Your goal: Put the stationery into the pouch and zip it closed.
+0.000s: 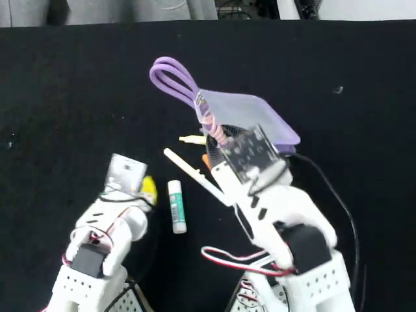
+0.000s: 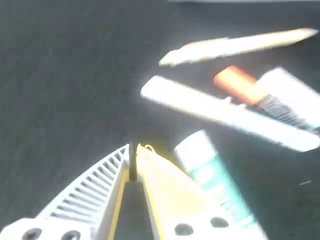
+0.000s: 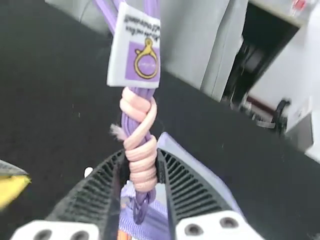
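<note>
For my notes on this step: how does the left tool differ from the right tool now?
The left tool is shut on nothing; the right tool is shut on the pink-wrapped cord of the pouch. The left tool's fingers are white and yellow; the right tool's are black. The left tool is near the glue stick; the right tool is at the pouch. Both are shut.

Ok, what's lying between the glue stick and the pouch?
A long white strip and a small orange item lie between glue stick and pouch, seen in the high view.
</note>
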`<state>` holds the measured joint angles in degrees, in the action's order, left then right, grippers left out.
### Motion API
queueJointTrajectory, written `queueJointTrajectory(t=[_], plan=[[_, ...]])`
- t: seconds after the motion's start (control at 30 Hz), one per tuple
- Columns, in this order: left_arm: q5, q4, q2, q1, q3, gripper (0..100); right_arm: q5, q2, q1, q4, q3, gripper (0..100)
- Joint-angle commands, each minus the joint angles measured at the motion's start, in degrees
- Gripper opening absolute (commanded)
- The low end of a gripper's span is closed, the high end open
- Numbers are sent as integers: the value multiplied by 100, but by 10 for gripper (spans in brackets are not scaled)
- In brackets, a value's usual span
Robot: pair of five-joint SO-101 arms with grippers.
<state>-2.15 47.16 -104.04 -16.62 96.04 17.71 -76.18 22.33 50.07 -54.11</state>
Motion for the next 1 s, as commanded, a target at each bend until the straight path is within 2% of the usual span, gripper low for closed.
queueJointTrajectory(t=[0.0,0.13,0.27,0.37,0.57,0.83,0.97], plan=[[18,-677,-53,-664,13,121,-53,-382,70,-185,13,11],[352,-1178,-53,-901,-110,221,-229,-356,70,-176,4,11],[1398,-1371,-53,-910,-611,245,-290,-215,70,-202,-31,11],[1837,-1363,-44,-989,-910,246,-290,-110,70,-527,-286,11],[1881,-1398,-44,-1455,-1033,246,-299,-57,79,-941,-646,11],[1873,-1029,-44,-1499,-1305,246,-299,-40,79,-985,-681,11],[1873,-1108,-35,-1288,-1305,246,-299,-40,79,-949,-673,11]])
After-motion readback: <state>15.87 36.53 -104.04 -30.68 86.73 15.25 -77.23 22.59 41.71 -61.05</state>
